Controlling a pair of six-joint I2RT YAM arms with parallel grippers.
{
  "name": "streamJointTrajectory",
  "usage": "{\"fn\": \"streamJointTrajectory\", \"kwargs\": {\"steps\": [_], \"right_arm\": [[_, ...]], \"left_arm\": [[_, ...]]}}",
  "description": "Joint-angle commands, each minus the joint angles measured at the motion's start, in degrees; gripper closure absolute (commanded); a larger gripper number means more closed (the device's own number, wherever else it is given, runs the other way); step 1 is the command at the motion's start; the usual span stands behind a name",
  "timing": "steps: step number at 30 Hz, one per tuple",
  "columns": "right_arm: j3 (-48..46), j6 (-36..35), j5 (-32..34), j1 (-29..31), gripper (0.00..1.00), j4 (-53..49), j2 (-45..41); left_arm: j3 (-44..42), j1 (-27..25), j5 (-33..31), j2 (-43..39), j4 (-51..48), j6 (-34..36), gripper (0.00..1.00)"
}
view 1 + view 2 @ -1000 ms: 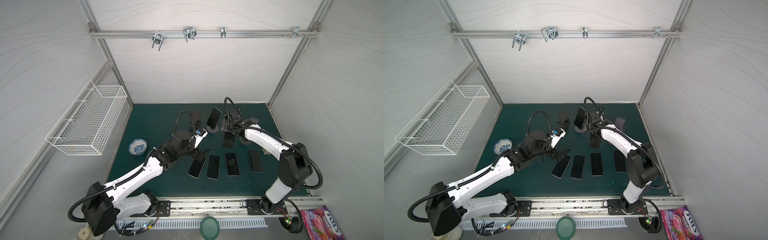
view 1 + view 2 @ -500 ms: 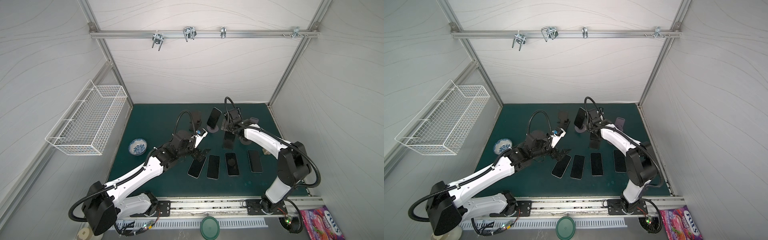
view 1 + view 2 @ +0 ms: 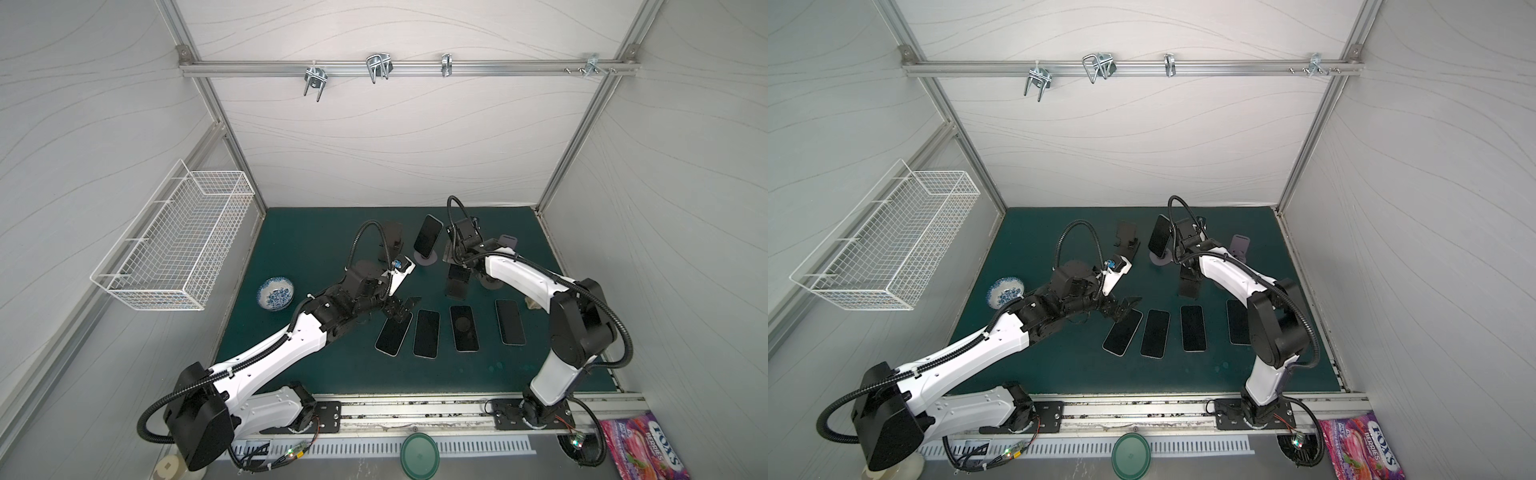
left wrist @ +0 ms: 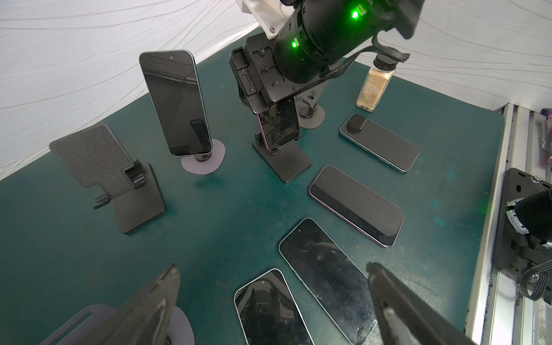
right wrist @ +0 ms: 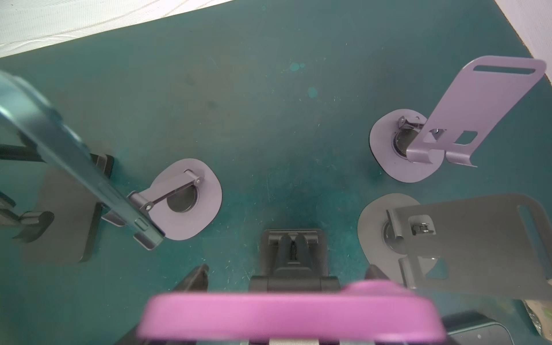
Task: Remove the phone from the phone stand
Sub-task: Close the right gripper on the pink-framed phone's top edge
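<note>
A phone with a pink rim (image 5: 286, 316) stands upright on a black phone stand (image 4: 286, 162) in the middle of the green mat. My right gripper (image 5: 286, 273) has come down over its top edge (image 4: 279, 125), and its dark fingertips (image 5: 198, 276) stand apart on either side of the phone. The pink rim hides whether they touch it. In both top views this right gripper (image 3: 459, 259) (image 3: 1185, 262) covers the phone. My left gripper (image 4: 271, 268) (image 3: 403, 309) hangs open and empty over the leftmost flat phone. A second phone (image 3: 428, 235) (image 4: 176, 101) leans on a purple stand.
Several phones (image 3: 426, 332) lie flat in a row near the front. An empty black stand (image 4: 98, 161) sits at the back left, and empty purple (image 5: 484, 98) and grey (image 5: 478, 239) stands to the right. A spice jar (image 4: 375, 86), a patterned bowl (image 3: 276, 293) and a wall basket (image 3: 174, 249) flank the mat.
My right gripper's jaws have narrowed around the pink phone's top. My right arm has shifted a little, and the left gripper stays open.
</note>
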Motion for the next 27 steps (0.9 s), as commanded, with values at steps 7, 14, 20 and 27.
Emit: {"fn": "streamJointTrajectory", "kwargs": {"steps": [7, 14, 20, 27], "right_arm": [[-0.08, 0.10, -0.55, -0.36, 0.25, 1.09, 1.07], [-0.58, -0.06, -1.04, -0.40, 0.28, 1.33, 0.37], [-0.60, -0.17, -1.19, -0.40, 0.32, 1.23, 0.25], [-0.62, -0.49, -2.49, -0.49, 0.33, 1.55, 0.15]], "left_arm": [[1.21, -0.30, -0.91, -0.28, 1.58, 1.43, 0.01], [1.27, -0.35, -0.96, -0.36, 1.57, 1.29, 0.01], [1.25, -0.31, -0.96, -0.34, 1.62, 1.26, 0.01], [1.23, -0.31, -1.04, -0.43, 1.62, 1.31, 0.01]]}}
